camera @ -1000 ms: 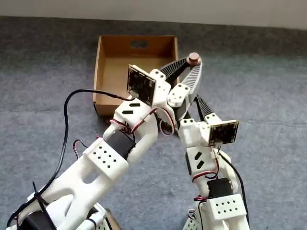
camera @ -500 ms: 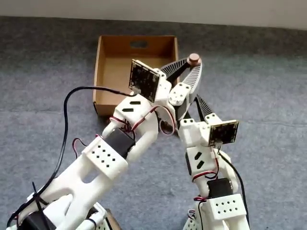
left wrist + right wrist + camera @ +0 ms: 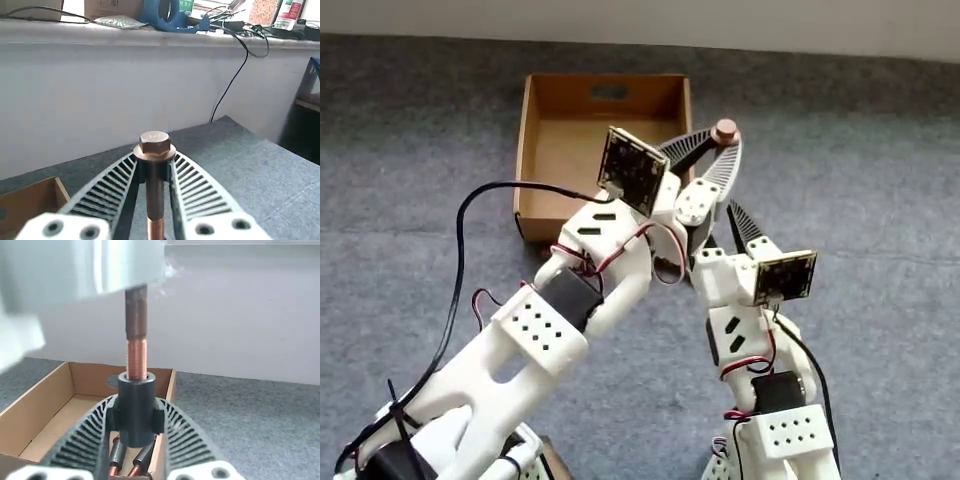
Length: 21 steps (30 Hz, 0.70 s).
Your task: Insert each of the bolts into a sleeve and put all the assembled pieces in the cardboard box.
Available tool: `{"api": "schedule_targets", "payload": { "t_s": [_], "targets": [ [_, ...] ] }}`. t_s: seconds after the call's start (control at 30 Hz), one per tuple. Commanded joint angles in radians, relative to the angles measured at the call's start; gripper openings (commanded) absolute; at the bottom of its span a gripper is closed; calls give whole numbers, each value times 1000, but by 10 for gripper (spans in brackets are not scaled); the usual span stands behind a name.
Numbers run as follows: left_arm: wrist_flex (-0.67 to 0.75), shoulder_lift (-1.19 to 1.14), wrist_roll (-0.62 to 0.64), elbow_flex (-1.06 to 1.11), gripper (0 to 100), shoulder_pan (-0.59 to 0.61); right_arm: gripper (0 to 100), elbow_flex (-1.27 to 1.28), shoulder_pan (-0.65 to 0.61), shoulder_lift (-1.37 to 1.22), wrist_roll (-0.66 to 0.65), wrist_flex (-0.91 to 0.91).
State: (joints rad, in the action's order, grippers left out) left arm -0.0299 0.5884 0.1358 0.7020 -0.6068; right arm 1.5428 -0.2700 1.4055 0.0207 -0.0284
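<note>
Left claw (image 3: 154,165) is closed on the bolt (image 3: 136,356). In its wrist view the two ribbed fingers (image 3: 110,182) meet just under the hex head, and the copper shank hangs straight down from the head, across the claw. Head end is up, at the fingertips.

High view: I read the bolt head at about 1 o'clock from frame centre, just off the cardboard box (image 3: 560,150) at its 3 o'clock wall and held above the grey desk (image 3: 880,180). The shank is hidden under the claw there, so I cannot give its tilt from that camera.

Right claw (image 3: 136,412) grips the sleeve (image 3: 136,395), a dark cylinder pinched on both flanks by the ribbed fingers, with its open mouth turned toward the bolt. Bolt and sleeve share one long axis. The bolt's copper end meets the mouth squarely, no visible skew. I cannot tell how deep it sits; a good length of shank is exposed between the sleeve and the left claw.

Box: open top, sitting at 11 to 12 o'clock on the desk in the high view, long side across. Through the right wrist camera I see two pieces (image 3: 142,455) lying on its floor — dark sleeves with copper ends — side by side near the closer wall.
</note>
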Motion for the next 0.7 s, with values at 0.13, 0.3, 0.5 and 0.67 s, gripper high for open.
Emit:
{"api": "schedule_targets", "payload": {
  "t_s": [0.13, 0.3, 0.5, 0.67],
  "targets": [
    [-8, 7, -2, -59, 8, 7, 6, -15, 1, 12, 2, -22],
    [-9, 7, 0, -54, 8, 2, 6, -15, 1, 12, 2, -22],
    [-83, 7, 0, -58, 8, 4, 6, -15, 10, 12, 2, -22],
    [-86, 5, 0, -47, 8, 2, 6, -19, 38, 12, 2, -22]
  ]
}}
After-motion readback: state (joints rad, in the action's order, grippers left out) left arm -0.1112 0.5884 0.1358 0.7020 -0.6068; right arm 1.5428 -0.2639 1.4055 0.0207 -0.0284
